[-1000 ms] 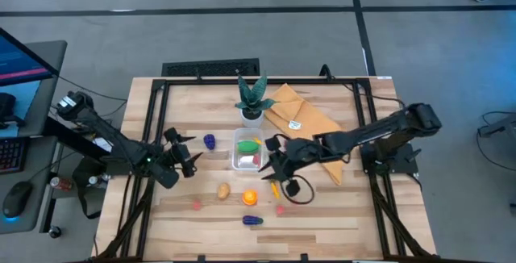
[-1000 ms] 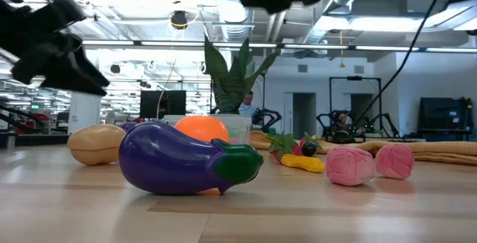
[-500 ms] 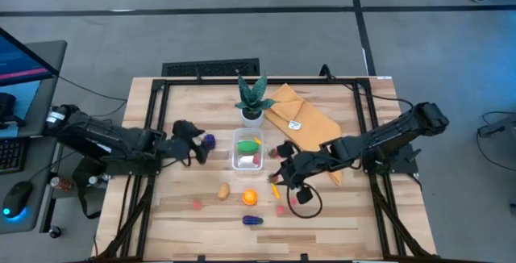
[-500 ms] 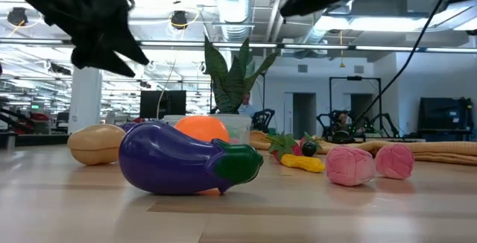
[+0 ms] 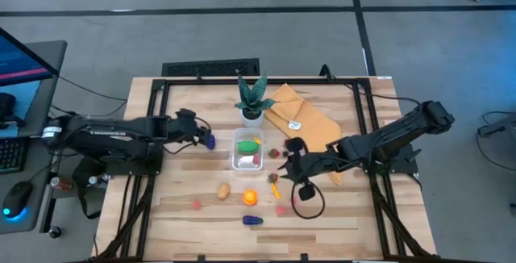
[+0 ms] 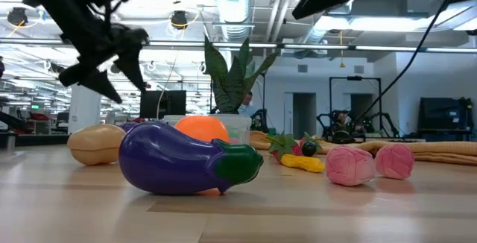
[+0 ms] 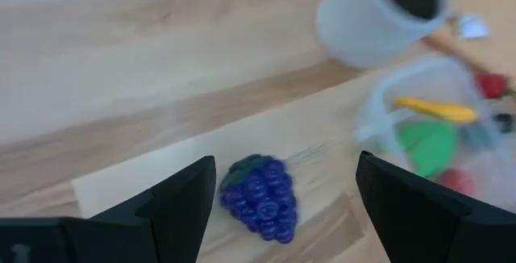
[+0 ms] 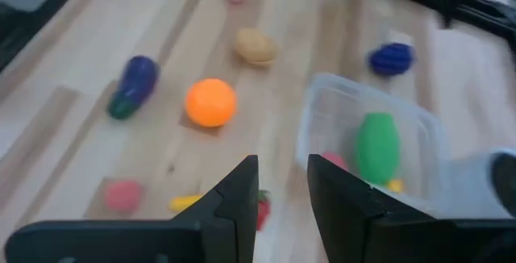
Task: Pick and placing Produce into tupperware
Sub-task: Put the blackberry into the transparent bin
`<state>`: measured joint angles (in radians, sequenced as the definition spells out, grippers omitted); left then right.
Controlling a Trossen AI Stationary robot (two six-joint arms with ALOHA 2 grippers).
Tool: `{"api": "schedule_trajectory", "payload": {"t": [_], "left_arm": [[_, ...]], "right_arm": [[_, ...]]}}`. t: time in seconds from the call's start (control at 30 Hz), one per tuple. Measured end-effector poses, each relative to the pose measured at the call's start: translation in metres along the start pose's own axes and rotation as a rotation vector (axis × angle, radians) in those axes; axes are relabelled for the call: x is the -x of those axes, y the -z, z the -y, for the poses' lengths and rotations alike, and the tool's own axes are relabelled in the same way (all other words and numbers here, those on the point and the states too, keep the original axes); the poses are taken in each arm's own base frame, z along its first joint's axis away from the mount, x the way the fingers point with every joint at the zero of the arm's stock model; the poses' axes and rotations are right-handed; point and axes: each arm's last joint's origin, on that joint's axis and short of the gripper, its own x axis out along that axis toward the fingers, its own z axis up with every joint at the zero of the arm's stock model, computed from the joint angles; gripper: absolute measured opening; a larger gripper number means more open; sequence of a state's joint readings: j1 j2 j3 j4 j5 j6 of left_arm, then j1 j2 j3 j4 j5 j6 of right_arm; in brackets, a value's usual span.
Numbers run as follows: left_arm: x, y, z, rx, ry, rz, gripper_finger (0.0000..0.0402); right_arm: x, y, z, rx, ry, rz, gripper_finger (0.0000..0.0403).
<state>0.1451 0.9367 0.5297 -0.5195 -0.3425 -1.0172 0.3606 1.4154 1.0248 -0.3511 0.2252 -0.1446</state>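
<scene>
Blue-purple grapes (image 7: 260, 197) lie on the table left of the clear tupperware (image 5: 236, 145). My left gripper (image 7: 286, 162) hovers open over the grapes with a finger on either side, touching nothing; in the high view it (image 5: 200, 137) is beside the grapes (image 5: 210, 141). The tupperware (image 8: 322, 85) holds a green piece (image 8: 377, 146), plus red and yellow ones. My right gripper (image 5: 284, 164) hangs just right of it, fingers (image 8: 234, 202) slightly apart with nothing between. A potato (image 5: 223, 190), an orange (image 5: 250, 198), an eggplant (image 5: 252, 220) and pink pieces (image 5: 281, 210) lie nearer.
A green plant in a white pot (image 5: 252, 102) stands just beyond the tupperware, and a mustard cloth (image 5: 302, 122) lies at the back right. A black cable loop (image 5: 306, 202) hangs below my right arm. A yellow piece (image 5: 275, 187) and a strawberry (image 5: 274, 153) lie near my right gripper.
My left gripper has swung from the near left toward the far edge and right, over the grapes, rolling as it went and staying open. My right gripper has drawn a little toward the table's right edge, away from the tupperware.
</scene>
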Motion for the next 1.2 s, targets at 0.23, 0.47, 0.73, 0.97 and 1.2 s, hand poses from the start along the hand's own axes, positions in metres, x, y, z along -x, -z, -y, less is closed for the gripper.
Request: {"api": "schedule_trajectory", "payload": {"t": [0.23,0.47,0.73,0.97,1.2], "left_arm": [[-0.032,0.001,0.002,-0.006,-0.047,-0.135,0.0288],[-0.053,0.005,0.004,-0.039,-0.065,-0.178,0.0288],[-0.070,0.012,0.004,-0.056,-0.110,-0.215,0.0288],[-0.079,0.015,0.004,-0.090,-0.125,-0.229,0.0288],[-0.081,0.012,0.004,-0.108,-0.120,-0.218,0.0288]], "right_arm": [[0.004,-0.004,-0.010,0.049,0.011,0.026,0.0102],[0.006,-0.005,-0.020,0.081,-0.011,0.036,0.0101],[0.007,-0.005,-0.023,0.089,-0.019,0.035,0.0101],[0.007,-0.005,-0.023,0.089,-0.019,0.036,0.0101],[0.007,-0.005,-0.023,0.088,-0.018,0.038,0.0101]]}}
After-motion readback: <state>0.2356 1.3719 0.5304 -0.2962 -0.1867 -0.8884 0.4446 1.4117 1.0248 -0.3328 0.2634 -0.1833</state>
